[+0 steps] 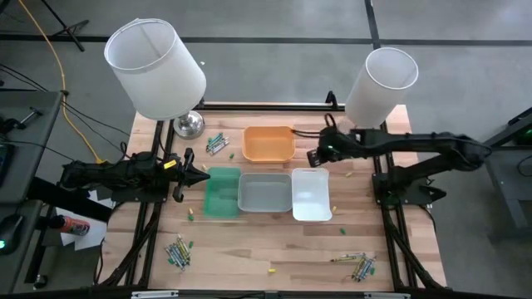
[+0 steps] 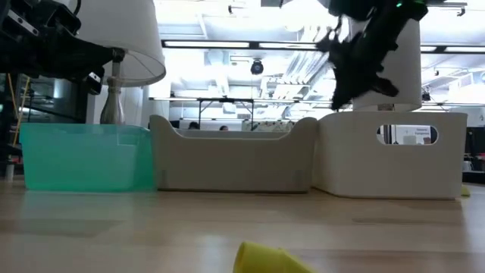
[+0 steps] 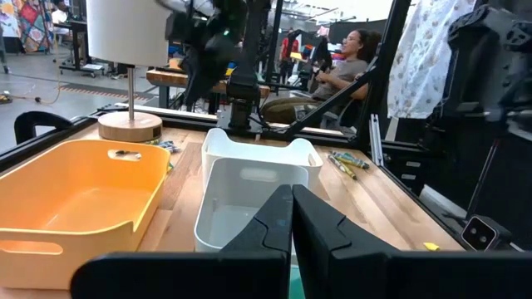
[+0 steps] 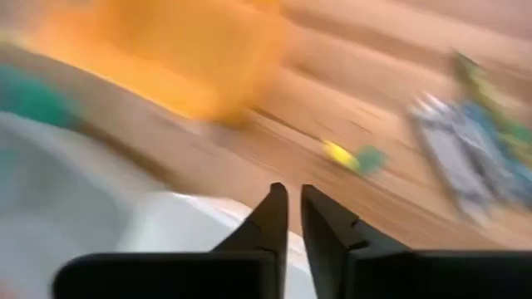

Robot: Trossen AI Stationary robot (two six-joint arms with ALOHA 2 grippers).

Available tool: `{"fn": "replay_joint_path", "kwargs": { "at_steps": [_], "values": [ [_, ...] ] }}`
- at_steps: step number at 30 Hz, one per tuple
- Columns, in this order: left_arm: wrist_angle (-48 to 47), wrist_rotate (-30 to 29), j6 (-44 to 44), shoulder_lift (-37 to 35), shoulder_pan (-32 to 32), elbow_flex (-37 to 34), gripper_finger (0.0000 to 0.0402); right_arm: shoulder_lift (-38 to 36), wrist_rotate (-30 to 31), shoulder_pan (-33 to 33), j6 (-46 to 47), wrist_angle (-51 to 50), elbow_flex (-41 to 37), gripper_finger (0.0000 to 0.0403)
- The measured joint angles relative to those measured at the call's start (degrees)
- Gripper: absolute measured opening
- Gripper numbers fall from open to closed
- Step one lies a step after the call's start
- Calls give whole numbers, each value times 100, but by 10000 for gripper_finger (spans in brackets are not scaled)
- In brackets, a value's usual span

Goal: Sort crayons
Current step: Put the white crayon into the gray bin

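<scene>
Reaching over the white tray, the right gripper shows narrowly parted, empty fingers.

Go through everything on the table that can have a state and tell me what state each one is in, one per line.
left gripper: shut, empty, above the green tray
right gripper: fingers barely parted, nothing between them
orange tray: upright, empty
green tray: upright, contents cannot tell
grey tray: upright, looks empty
white tray: upright, looks empty
crayons: unsorted, lying in piles on the table
</scene>
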Motion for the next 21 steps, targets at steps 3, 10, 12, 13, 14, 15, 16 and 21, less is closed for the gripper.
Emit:
{"fn": "replay_joint_path", "kwargs": {
  "at_steps": [3,10,12,13,14,15,16,21],
  "values": [
    [-1,0,1,0,2,0,0,376,-154,-237,14,-644,134,78],
    [0,0,1,0,0,0,0,835,-347,-872,48,-739,-251,147],
    [-1,0,0,0,2,0,0,928,-209,-1069,36,-599,-375,150],
    [-1,0,1,0,2,0,0,976,-151,-1162,8,-502,-428,151],
    [-2,0,2,0,2,0,0,1020,-139,-1243,-26,-378,-460,151],
    [0,0,2,0,0,0,0,1056,-138,-1319,-110,-247,-477,151],
    [0,0,0,0,2,0,0,1096,-137,-1378,-218,-127,-478,151],
    [-2,0,2,0,1,0,0,1375,-144,-1498,-657,23,-478,151]
  ]
}}
